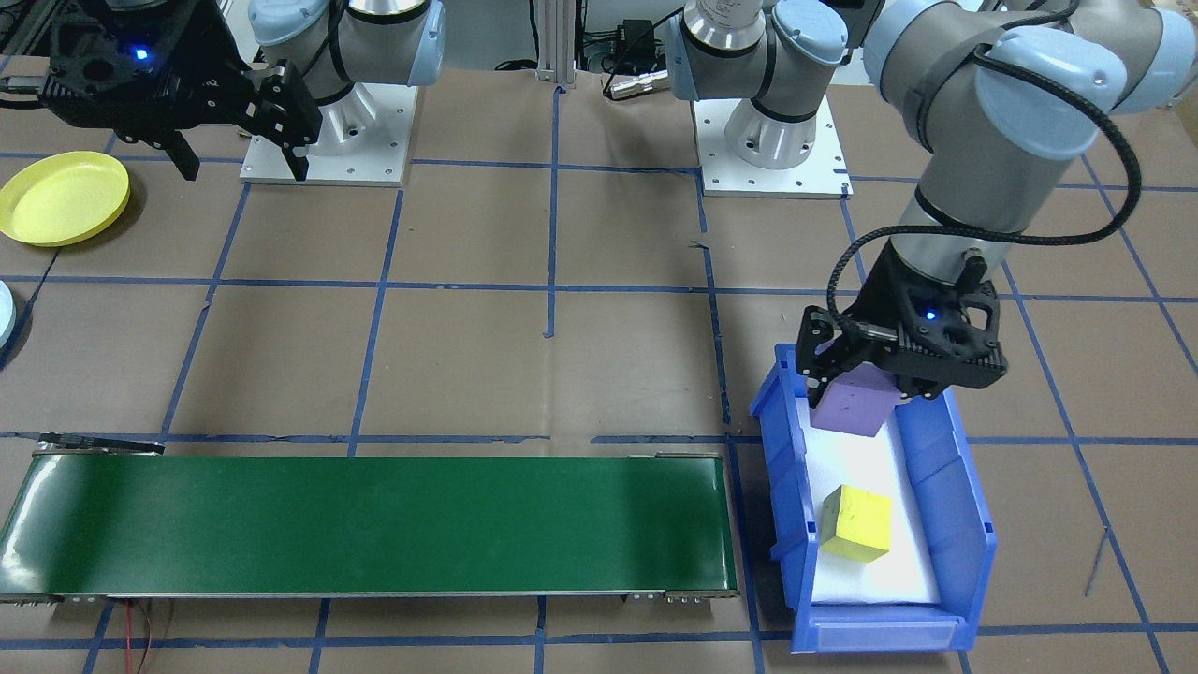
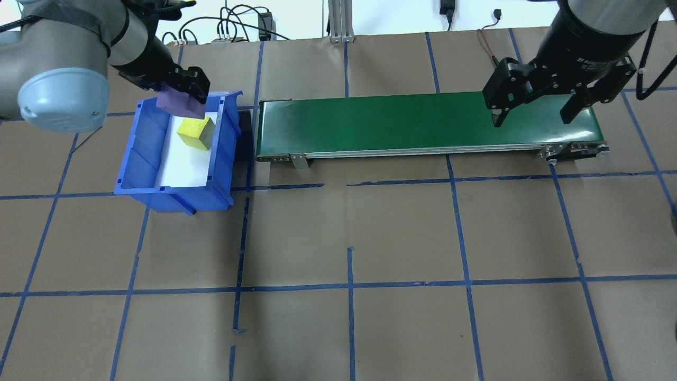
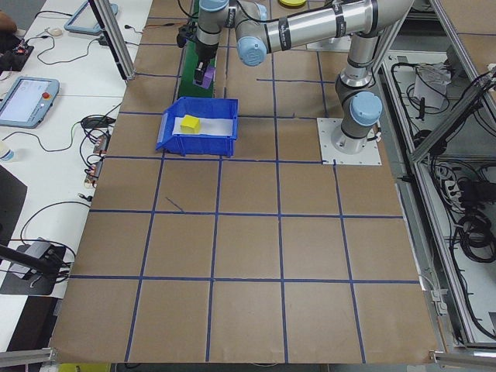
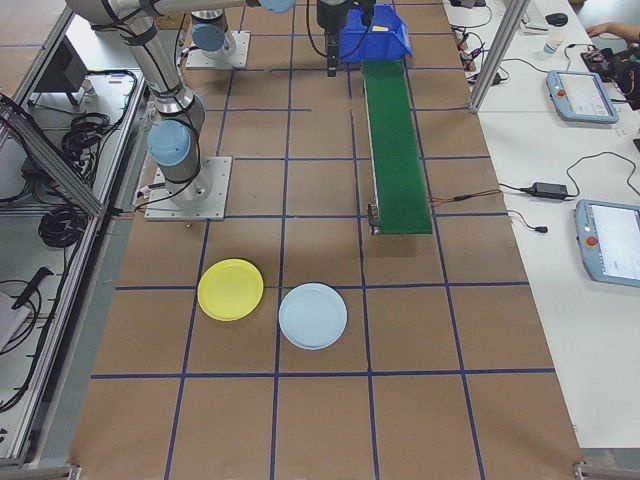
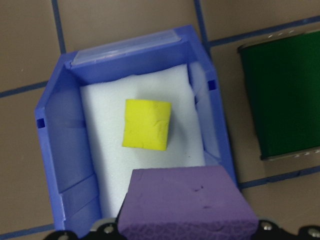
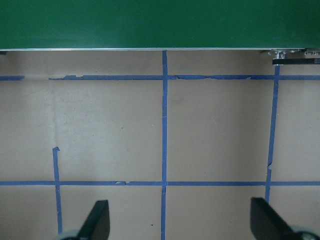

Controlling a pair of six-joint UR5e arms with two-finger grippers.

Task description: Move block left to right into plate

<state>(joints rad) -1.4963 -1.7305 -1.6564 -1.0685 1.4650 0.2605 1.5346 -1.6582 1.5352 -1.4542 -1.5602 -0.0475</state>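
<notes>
The surface [image 2: 370, 238] is covered in brown paper marked into squares by blue tape lines, and a long green conveyor belt [image 2: 423, 124] lies flat on it. Just beside one end of the belt sits a blue bin [image 2: 143, 169], apart from it by a narrow gap. Well beyond the belt's other end a yellow plate [image 4: 231, 290] and a light blue plate [image 4: 313, 316] lie near each other on the paper, the yellow one farther from the belt's line, and two white arm base plates [image 1: 328, 140] stand across the surface from the belt.
</notes>
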